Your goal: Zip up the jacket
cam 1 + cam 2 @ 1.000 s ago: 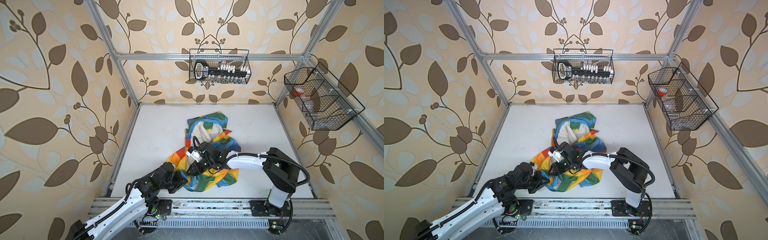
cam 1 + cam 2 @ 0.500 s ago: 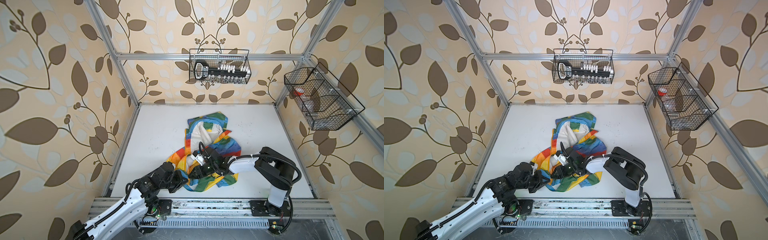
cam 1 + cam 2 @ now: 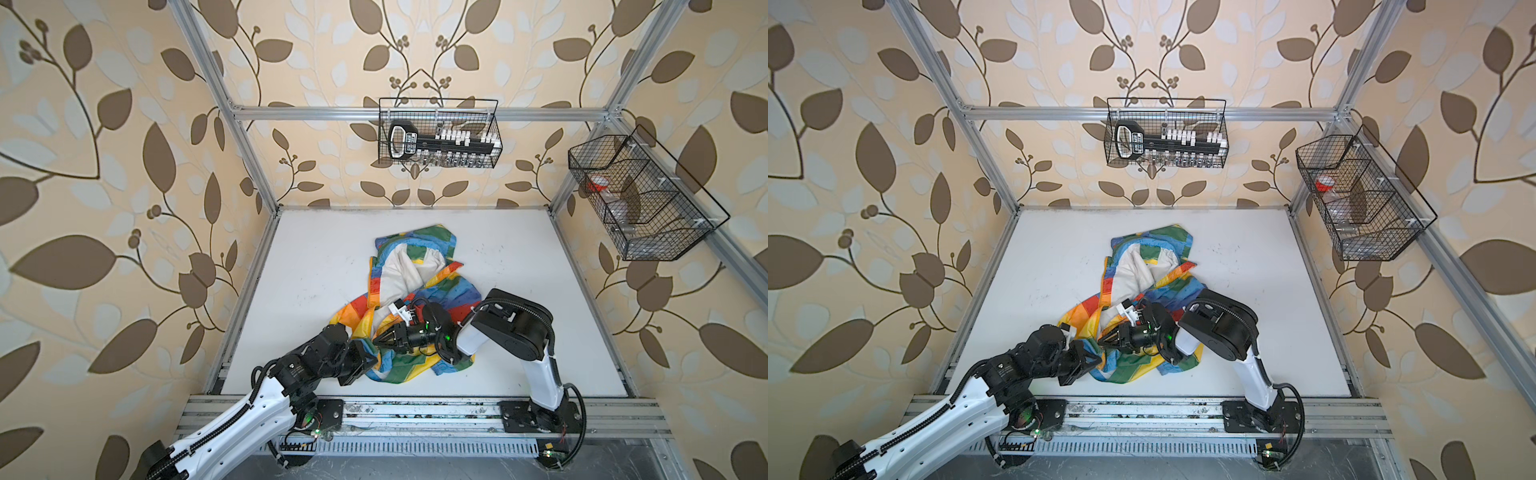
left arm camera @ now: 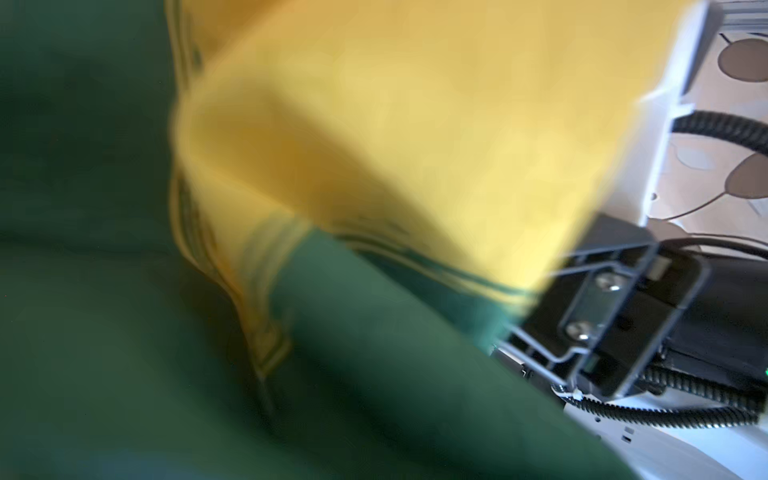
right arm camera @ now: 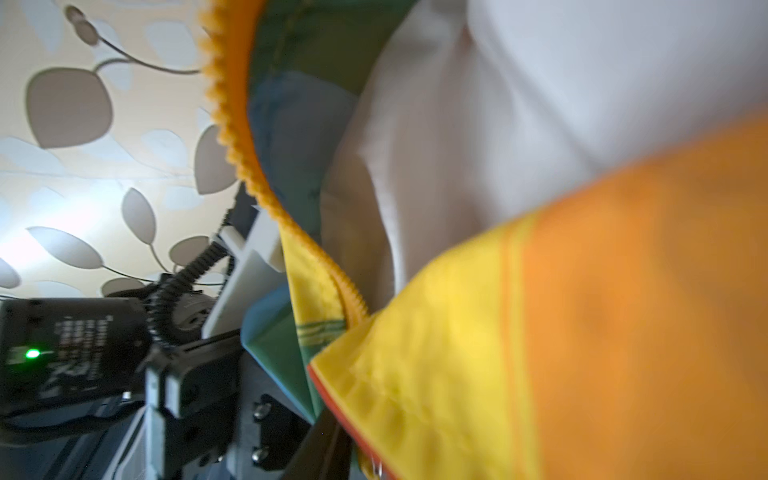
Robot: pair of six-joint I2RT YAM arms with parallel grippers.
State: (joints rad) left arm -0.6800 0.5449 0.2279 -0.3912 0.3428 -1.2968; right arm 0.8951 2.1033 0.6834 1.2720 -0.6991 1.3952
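Both top views hang high above the front rail, looking steeply down toward the back wall. They share nearly everything: the whole desk and the jacket on it. The left wrist camera is jammed right against the cloth, and blurred green and yellow fill its view. The right wrist camera is just as close, peering past the zipper teeth toward the left arm.

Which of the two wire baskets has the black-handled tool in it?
The back-wall basket: the black-handled tool lies along it. The right-wall basket has compartments and no such tool.
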